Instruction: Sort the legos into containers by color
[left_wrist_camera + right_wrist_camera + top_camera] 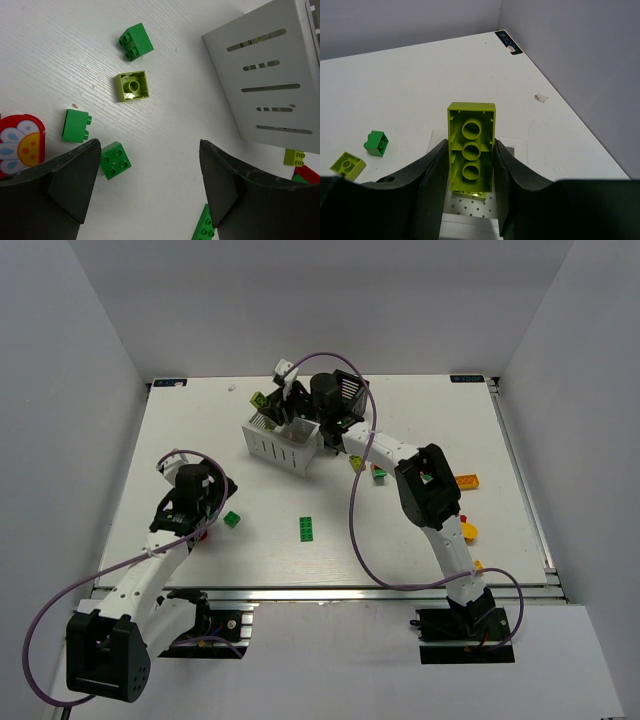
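Observation:
My right gripper [470, 146] is shut on a long lime green lego [471, 142], held with its hollow underside facing the camera. It hangs over the white container [283, 443], on whose perforated floor another lime lego [472, 192] lies. The black container [337, 395] stands just behind. My left gripper [150, 165] is open above the table with nothing between its fingers. Below it lie dark green legos [115, 160] [76, 125] [135, 41] and an upturned lime lego [132, 86].
A red flower piece [20, 145] lies by the left finger, and a long green lego [307, 528] lies mid-table. Orange [467, 481] and yellow [468, 531] legos lie near the right arm. Red and lime legos [378, 472] sit right of the white container.

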